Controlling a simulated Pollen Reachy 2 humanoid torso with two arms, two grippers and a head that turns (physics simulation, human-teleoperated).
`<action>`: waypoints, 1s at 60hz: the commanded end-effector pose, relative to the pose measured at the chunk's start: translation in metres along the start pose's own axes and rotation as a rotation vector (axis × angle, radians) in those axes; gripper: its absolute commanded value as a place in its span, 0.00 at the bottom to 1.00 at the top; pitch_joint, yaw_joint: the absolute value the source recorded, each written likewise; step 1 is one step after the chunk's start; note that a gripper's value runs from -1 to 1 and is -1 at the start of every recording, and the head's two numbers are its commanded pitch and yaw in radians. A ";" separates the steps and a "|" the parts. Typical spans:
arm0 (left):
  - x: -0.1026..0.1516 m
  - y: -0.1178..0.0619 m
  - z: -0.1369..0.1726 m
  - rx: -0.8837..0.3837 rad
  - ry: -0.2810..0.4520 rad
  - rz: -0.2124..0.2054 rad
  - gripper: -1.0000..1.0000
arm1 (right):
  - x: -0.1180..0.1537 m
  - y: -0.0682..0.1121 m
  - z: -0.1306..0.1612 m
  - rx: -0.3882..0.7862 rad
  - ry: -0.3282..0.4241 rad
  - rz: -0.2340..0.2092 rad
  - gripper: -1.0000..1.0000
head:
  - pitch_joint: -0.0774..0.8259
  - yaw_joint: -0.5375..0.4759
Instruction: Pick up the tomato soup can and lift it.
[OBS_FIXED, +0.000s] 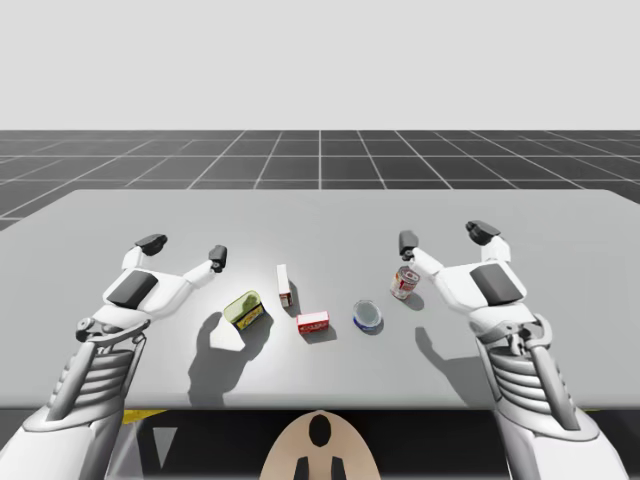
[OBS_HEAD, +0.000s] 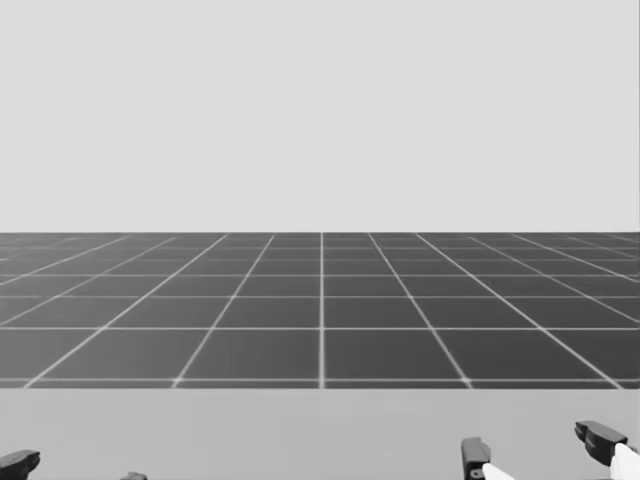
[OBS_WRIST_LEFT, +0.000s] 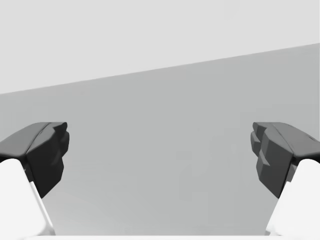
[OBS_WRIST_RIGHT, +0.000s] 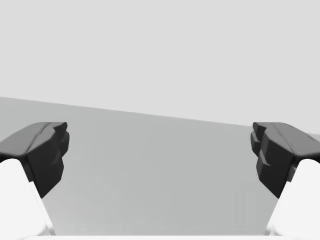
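Observation:
The red and white soup can (OBS_FIXED: 404, 282) stands upright on the grey table (OBS_FIXED: 320, 215), right of centre in the high view. My right gripper (OBS_FIXED: 441, 238) hovers open just behind and to the right of the can, its left finger close above it. At the table's left, my left gripper (OBS_FIXED: 184, 250) is open with nothing between its fingers. In the left wrist view my left gripper (OBS_WRIST_LEFT: 160, 155) faces bare table, and in the right wrist view my right gripper (OBS_WRIST_RIGHT: 160, 155) does the same. Dark fingertips (OBS_HEAD: 474, 455) peek in low in the head view.
Left of the can lie a blue round tin (OBS_FIXED: 368, 316), a small red box (OBS_FIXED: 313, 321), a white and red box (OBS_FIXED: 284, 285) standing on end, and a yellow-green tin (OBS_FIXED: 244, 309) on its side. The far table edge runs across the back.

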 end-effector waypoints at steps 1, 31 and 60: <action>0.000 0.000 0.000 0.000 0.000 -0.001 0.00 | 0.000 -0.001 0.003 -0.058 0.006 0.009 0.00 | 0.08 0.53; -0.001 -0.002 0.000 -0.002 -0.001 0.000 0.00 | 0.001 -0.002 0.000 -0.034 0.024 0.027 0.00 | 0.43 0.55; 0.001 -0.002 0.001 -0.009 -0.009 0.001 0.00 | -0.005 0.001 -0.002 -0.033 0.009 0.048 0.00 | 0.69 0.32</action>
